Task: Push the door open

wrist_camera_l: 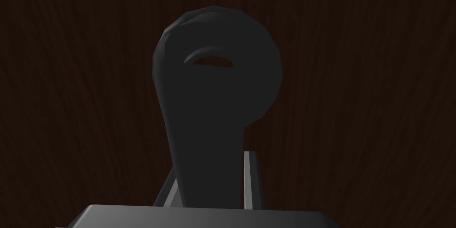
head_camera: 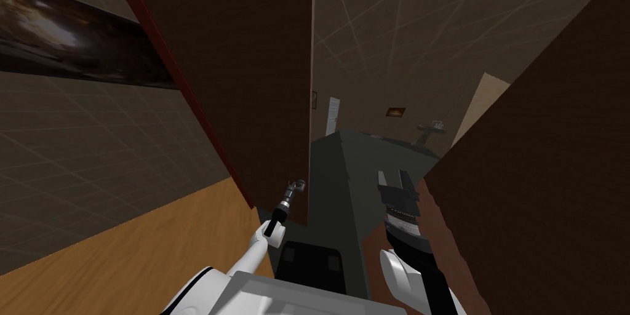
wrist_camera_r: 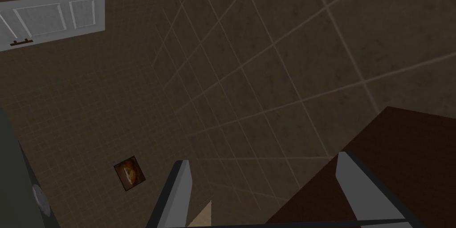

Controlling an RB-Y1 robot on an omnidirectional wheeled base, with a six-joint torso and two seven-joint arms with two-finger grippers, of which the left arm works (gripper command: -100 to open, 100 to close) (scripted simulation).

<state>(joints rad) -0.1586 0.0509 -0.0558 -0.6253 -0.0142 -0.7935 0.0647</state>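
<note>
Dark brown wooden door [head_camera: 246, 83] stands ajar just ahead, with a gap at its free edge. The left pincer [wrist_camera_l: 209, 169] is clamped narrow on the dark grey lever handle [wrist_camera_l: 213, 105], so I judge the push is in hand; next, the panel wants driving wider along its arc. The right pincer [wrist_camera_r: 262, 167] hangs wide and idle by the gap. Hinges and latch are hidden, and the broad brown slab [head_camera: 541, 163] opposite is hard to identify.

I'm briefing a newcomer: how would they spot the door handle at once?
Find the tall dark brown door straight ahead. Near its free edge sits the handle, clamped by the left gripper. It is the one dark lever with a round base on that plain panel.
</note>
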